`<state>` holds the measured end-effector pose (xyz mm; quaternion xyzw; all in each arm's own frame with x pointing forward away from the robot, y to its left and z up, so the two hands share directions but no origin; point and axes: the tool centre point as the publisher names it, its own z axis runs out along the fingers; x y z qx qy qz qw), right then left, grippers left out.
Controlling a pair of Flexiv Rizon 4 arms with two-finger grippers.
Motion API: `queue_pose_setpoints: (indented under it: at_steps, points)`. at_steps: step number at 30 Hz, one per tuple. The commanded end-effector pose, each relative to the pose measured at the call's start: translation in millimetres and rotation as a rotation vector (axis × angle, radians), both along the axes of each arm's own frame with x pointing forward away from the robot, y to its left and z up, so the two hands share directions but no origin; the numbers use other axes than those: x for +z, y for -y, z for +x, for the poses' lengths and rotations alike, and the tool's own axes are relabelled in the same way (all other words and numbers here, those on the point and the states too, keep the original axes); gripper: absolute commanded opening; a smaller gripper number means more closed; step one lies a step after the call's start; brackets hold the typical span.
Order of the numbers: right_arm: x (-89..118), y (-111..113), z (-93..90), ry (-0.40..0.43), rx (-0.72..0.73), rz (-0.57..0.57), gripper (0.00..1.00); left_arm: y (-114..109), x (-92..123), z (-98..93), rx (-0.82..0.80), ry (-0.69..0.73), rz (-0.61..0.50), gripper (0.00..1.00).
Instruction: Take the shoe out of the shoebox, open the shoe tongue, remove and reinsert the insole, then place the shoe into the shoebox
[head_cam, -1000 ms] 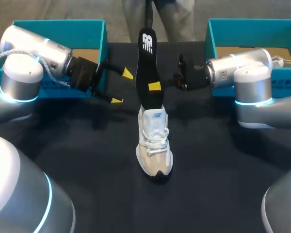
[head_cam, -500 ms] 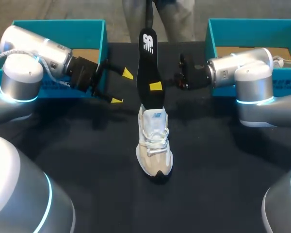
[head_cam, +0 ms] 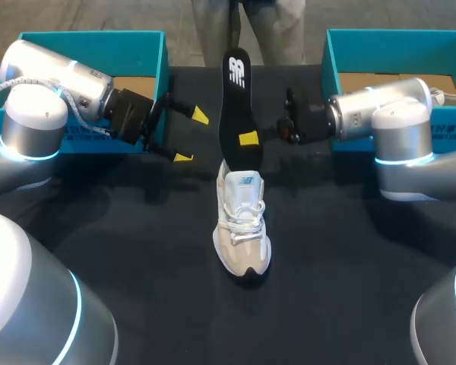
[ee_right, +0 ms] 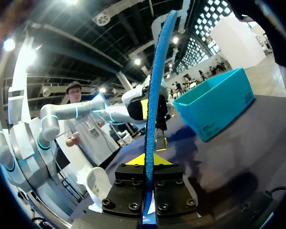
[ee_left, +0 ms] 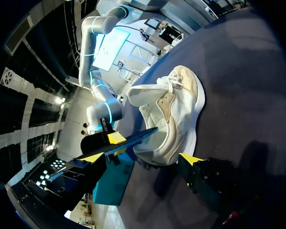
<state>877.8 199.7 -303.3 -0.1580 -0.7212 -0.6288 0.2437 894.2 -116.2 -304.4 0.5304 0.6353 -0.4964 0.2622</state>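
Head view: the counter [head_cam: 137,251] carries a left shoebox [head_cam: 91,35] and a right shoebox [head_cam: 395,33] in the upper corners. The shoe [head_cam: 243,236] stands at centre, well apart from both, leaving swing room. My right fingers [head_cam: 248,138] pinch the insole [head_cam: 235,99] mid-length above the collar; I judge it thin, light and bendy. My left fingers [head_cam: 200,115] are spread and hold nothing.

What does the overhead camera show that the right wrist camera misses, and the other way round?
Only the head view shows the shoe with its laced top, and the right-hand shoebox. Only the right wrist view shows the insole edge-on, its blue side clamped between the yellow tips of the right pincer. Both show the upright insole, the open left pincer and the left-hand shoebox.
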Motion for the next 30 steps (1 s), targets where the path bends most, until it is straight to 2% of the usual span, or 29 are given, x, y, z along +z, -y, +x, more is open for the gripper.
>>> queue_pose_setpoints:
  at_steps: [1,17,30]
  points:
    - [-3.6,0.3,-2.1,-0.003,-0.005,0.004,0.0,0.7,-0.1,-0.8,0.002,0.001,0.002,1.0]
    - [-8.5,5.1,-3.0,-0.013,-0.019,-0.001,0.0,0.7,-0.1,-0.8,0.002,0.001,0.002,1.0]
    - [-0.4,-7.2,-0.2,0.002,-0.019,0.01,0.0,0.7,-0.1,-0.8,0.002,0.001,0.002,1.0]
